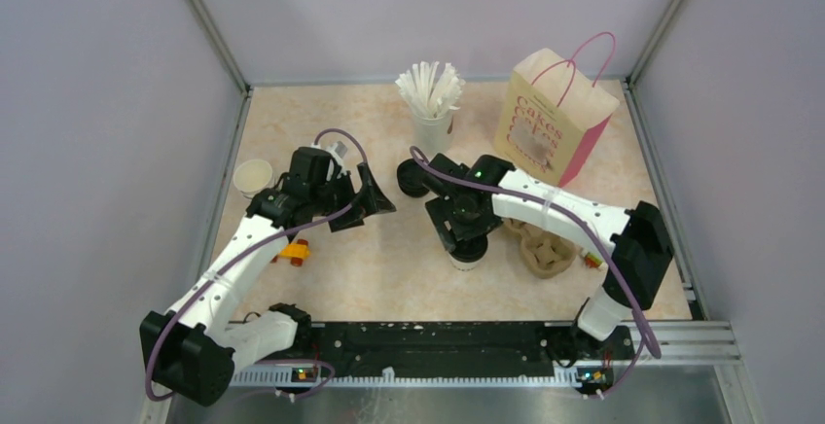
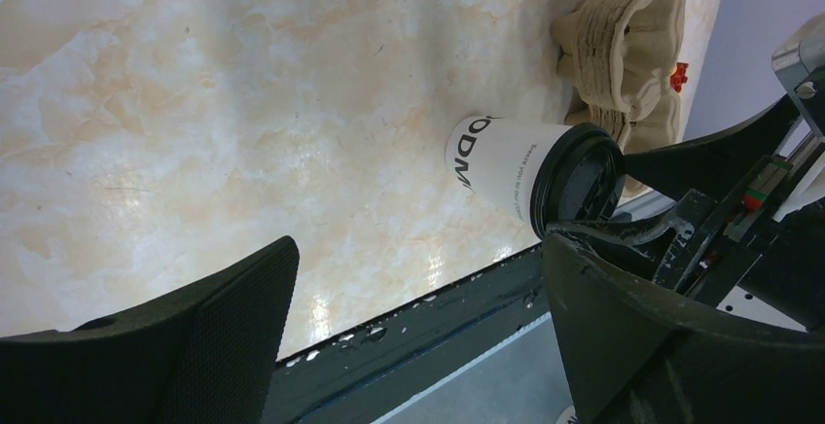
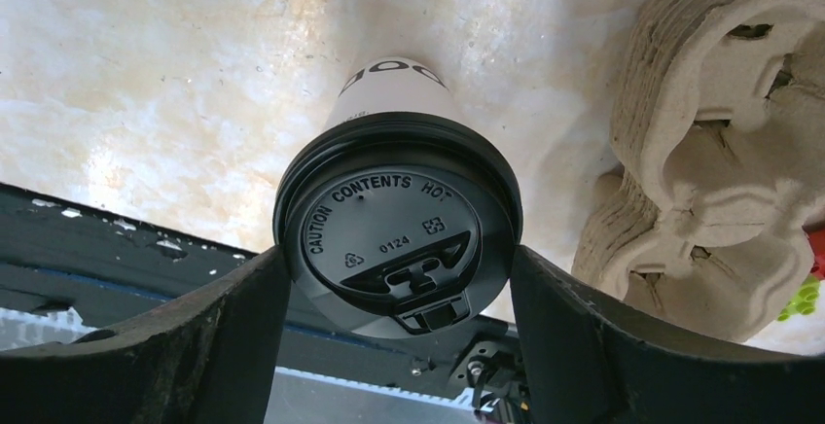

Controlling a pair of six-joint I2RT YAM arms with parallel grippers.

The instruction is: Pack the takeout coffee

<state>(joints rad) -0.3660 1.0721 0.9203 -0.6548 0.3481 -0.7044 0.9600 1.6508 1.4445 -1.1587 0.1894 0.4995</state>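
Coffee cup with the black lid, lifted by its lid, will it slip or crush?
The lid looks like smooth hard plastic, so the right tool pressing its rim may slip. The coffee cup is paper, so its wall probably dents if squeezed. Standing tall on a narrower base, it likely tips when pushed.

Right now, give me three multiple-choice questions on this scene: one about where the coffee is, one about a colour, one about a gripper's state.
1. Where is the takeout coffee? A in the bag; B in the right gripper; C in the cup carrier.
2. What colour is its lid? A black; B white; C green.
3. How is the left gripper? A shut on a straw; B holding the bag; C open, empty.
Answers: B, that gripper flanks its lid on both sides; A, the wrist view shows a black lid; C, its jaws stand wide with nothing held.
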